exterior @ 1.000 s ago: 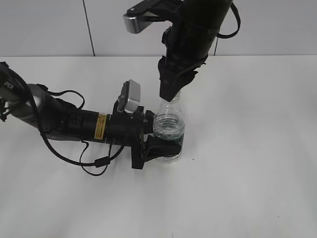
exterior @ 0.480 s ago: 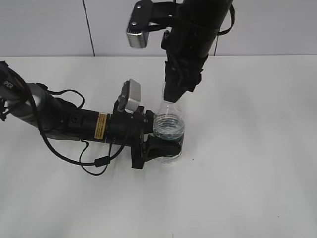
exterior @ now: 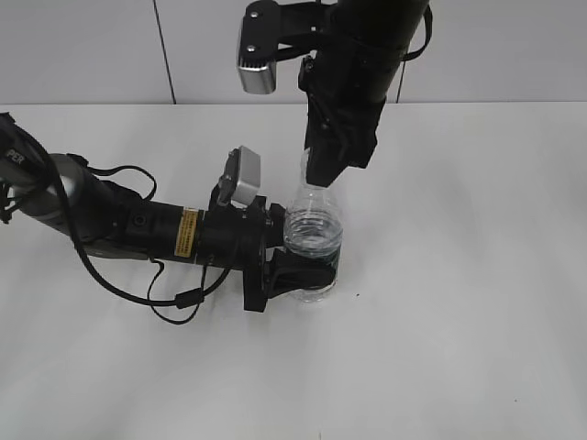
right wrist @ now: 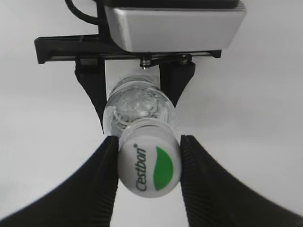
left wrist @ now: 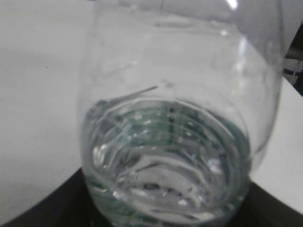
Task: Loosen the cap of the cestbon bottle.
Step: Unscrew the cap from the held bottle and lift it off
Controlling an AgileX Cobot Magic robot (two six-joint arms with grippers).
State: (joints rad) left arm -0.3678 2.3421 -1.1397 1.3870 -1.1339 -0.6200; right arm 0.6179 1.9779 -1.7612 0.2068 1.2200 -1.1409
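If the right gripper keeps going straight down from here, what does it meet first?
The right gripper already has its jaws either side of the cap; going on down, they would likely meet the cestbon bottle at its shoulders.

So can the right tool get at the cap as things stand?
Yes, it looks so: the right tool already has a finger on each side of the cap, while the left tool holds the cestbon bottle upright.

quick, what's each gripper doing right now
Left gripper: shut on the cestbon bottle, low on its body.
Right gripper: shut on the cap.
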